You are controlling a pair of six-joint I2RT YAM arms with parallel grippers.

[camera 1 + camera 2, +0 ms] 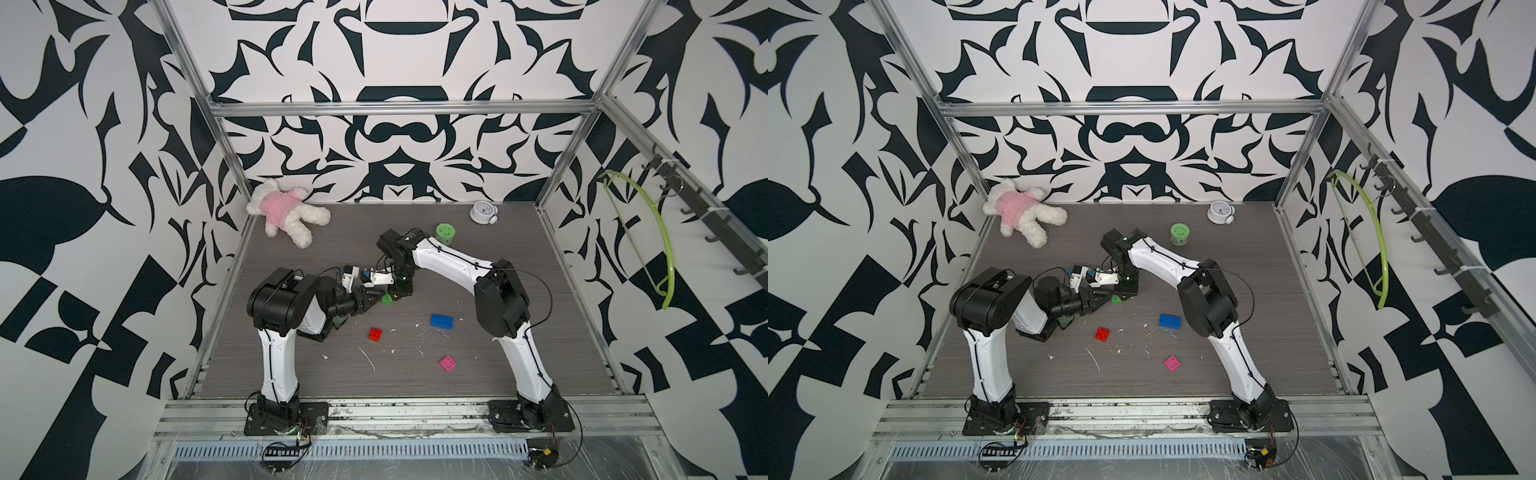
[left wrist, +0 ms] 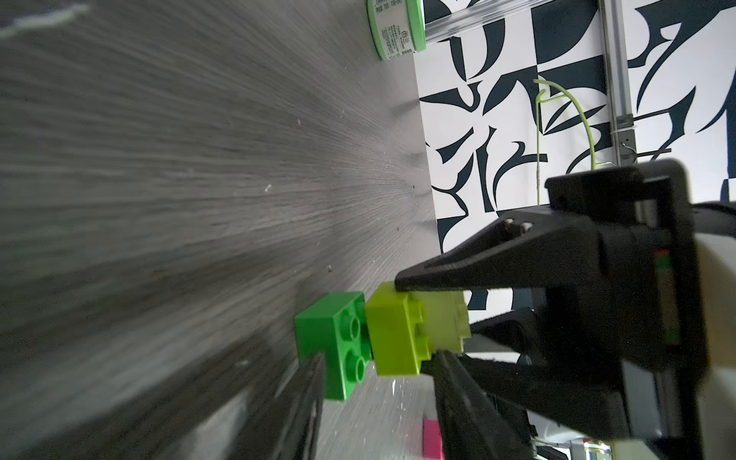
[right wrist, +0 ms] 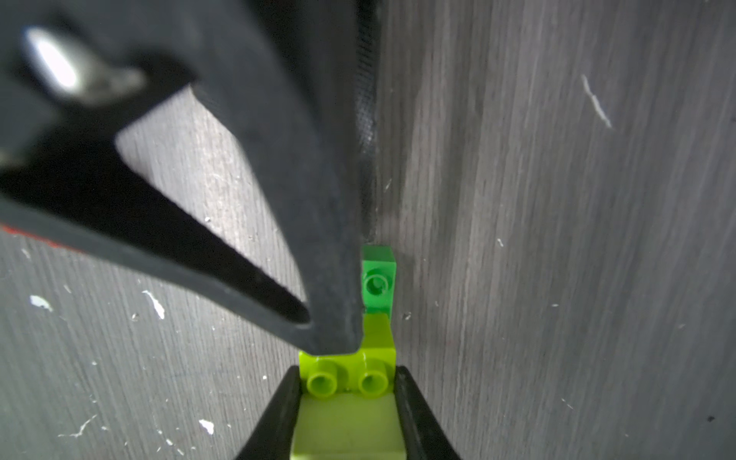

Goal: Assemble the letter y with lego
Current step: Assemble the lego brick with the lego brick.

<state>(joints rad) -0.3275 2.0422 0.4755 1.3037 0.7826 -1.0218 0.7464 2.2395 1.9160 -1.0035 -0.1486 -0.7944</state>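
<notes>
So the right jaws are clamping a lime brick [image 3: 346, 426], one finger tight on each side. A second lime brick [image 2: 392, 330] is sitting stuck on its studded end. The green brick [image 2: 318, 334] is butting up against that one, a bit offset, with its studs facing the lime. Can't tell if it's actually clicking in.

The left jaws are straddling the green and lime pair lengthwise, with one fingertip [image 3: 338, 342] pressing on the lime. Whether they're really squeezing or just sitting half open around it, I honestly can't tell.

All this is happening mid-surface [image 1: 582, 332], right between the two arms. The red brick [image 1: 375, 334], blue brick [image 1: 441, 321] and pink brick [image 1: 448, 363] are lying loose and well apart, nearer the front edge. A green tub [image 1: 445, 232], a teddy [image 1: 286, 212] and a clock [image 1: 482, 212] are sitting toward the back.
</notes>
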